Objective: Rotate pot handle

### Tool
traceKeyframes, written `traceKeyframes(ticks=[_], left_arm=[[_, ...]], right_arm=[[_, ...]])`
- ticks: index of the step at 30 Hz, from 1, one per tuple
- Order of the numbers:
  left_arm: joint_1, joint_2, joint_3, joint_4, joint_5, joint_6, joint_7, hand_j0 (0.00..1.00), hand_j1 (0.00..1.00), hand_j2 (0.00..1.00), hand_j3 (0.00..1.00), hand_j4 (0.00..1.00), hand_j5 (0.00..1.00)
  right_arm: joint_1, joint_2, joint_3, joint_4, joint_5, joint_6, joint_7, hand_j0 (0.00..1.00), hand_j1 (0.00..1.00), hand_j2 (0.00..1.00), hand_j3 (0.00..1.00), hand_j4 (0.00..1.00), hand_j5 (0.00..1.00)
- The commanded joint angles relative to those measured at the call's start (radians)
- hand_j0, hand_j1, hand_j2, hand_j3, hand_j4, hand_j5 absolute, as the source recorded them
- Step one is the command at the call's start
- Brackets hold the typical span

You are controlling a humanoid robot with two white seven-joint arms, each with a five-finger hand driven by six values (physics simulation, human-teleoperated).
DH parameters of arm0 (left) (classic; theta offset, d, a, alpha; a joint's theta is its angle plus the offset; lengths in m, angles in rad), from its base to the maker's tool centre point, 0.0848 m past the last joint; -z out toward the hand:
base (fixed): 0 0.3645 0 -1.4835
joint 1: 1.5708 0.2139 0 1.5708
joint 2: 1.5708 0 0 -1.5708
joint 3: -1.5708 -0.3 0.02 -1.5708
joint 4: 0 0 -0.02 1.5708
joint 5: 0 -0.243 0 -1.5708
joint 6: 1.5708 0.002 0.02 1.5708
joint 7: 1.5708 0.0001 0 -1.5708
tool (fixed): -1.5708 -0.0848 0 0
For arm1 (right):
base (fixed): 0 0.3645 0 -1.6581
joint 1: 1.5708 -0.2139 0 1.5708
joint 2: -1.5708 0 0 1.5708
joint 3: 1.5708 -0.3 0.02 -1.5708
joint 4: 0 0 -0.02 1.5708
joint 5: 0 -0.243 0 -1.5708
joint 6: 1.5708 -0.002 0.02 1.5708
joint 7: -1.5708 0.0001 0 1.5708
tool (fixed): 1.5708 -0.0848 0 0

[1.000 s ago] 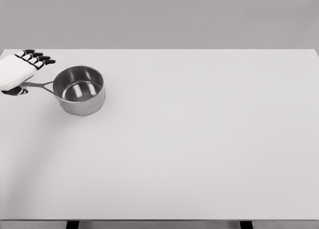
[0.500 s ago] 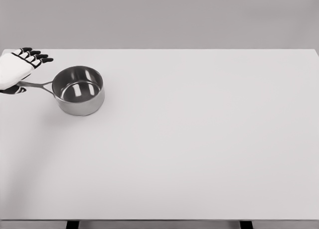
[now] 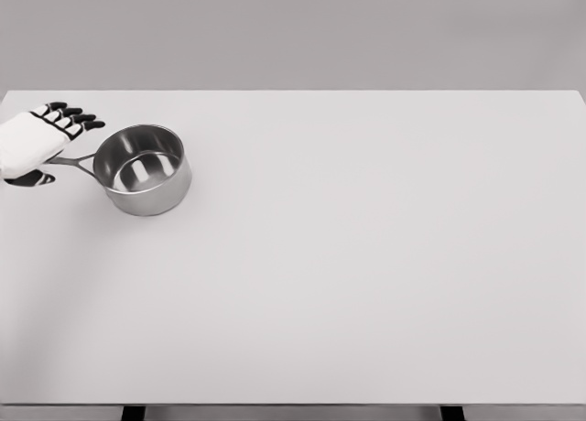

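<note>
Toward ten o'clock on the pale surface (image 3: 366,275) stands a small steel pot (image 3: 144,169), upright and open-topped, its polished inside catching bright reflections and its wall a brushed grey. A thin metal handle (image 3: 75,161) leaves the rim at about nine o'clock and runs to the left robot hand (image 3: 35,143), which lies over the handle's far end. Its white palm sits above the handle, black-tipped fingers (image 3: 75,120) extend close together toward two o'clock, and a dark thumb shows below; whether the handle is truly clamped cannot be told, since the palm covers the contact. Pot and robot hand sit close to the surface's left edge and not far from its far edge. From the pot toward three and six o'clock the surface runs wide and bare. At nine o'clock the frame cuts the wrist off.
</note>
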Motion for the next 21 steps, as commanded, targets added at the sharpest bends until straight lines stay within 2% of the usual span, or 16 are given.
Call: traceKeyframes(ticks=[1,3,6,9,10,12,13,21], left_arm=[[0.000,0.004,0.003,-0.023,0.021,0.001,0.001,1.00,1.00,1.00,1.00,1.00,1.00],[0.009,0.005,0.005,-0.039,0.028,0.001,0.001,1.00,1.00,1.00,1.00,1.00,1.00],[0.037,0.031,0.017,-0.111,0.075,0.001,0.001,1.00,1.00,1.00,1.00,1.00,1.00],[0.066,0.060,0.018,-0.232,0.189,0.001,-0.002,1.00,1.00,1.00,1.00,1.00,1.00],[0.067,0.065,0.018,-0.253,0.221,0.001,-0.002,1.00,1.00,1.00,1.00,1.00,1.00],[0.069,0.062,0.009,-0.278,0.354,0.001,-0.002,1.00,1.00,1.00,1.00,1.00,1.00],[0.066,0.062,0.005,-0.281,0.373,0.001,-0.004,1.00,1.00,1.00,1.00,1.00,1.00],[0.046,0.080,0.006,-0.280,0.374,0.001,-0.010,1.00,1.00,1.00,1.00,1.00,1.00]], right_arm=[[0.000,0.000,0.000,0.000,0.000,0.000,0.000,1.00,1.00,1.00,1.00,1.00,1.00],[0.000,0.000,0.000,0.000,0.000,0.000,0.000,1.00,1.00,1.00,1.00,1.00,1.00],[0.000,0.000,0.000,0.000,0.000,0.000,0.000,1.00,1.00,1.00,1.00,1.00,1.00],[0.000,0.000,0.000,0.000,0.000,0.000,0.000,1.00,1.00,1.00,1.00,1.00,1.00],[0.000,0.000,0.000,0.000,0.000,0.000,0.000,1.00,1.00,1.00,1.00,1.00,1.00],[0.000,0.000,0.000,0.000,0.000,0.000,0.000,1.00,1.00,1.00,1.00,1.00,1.00],[0.000,0.000,0.000,0.000,0.000,0.000,0.000,1.00,1.00,1.00,1.00,1.00,1.00],[0.000,0.000,0.000,0.000,0.000,0.000,0.000,1.00,1.00,1.00,1.00,1.00,1.00]])
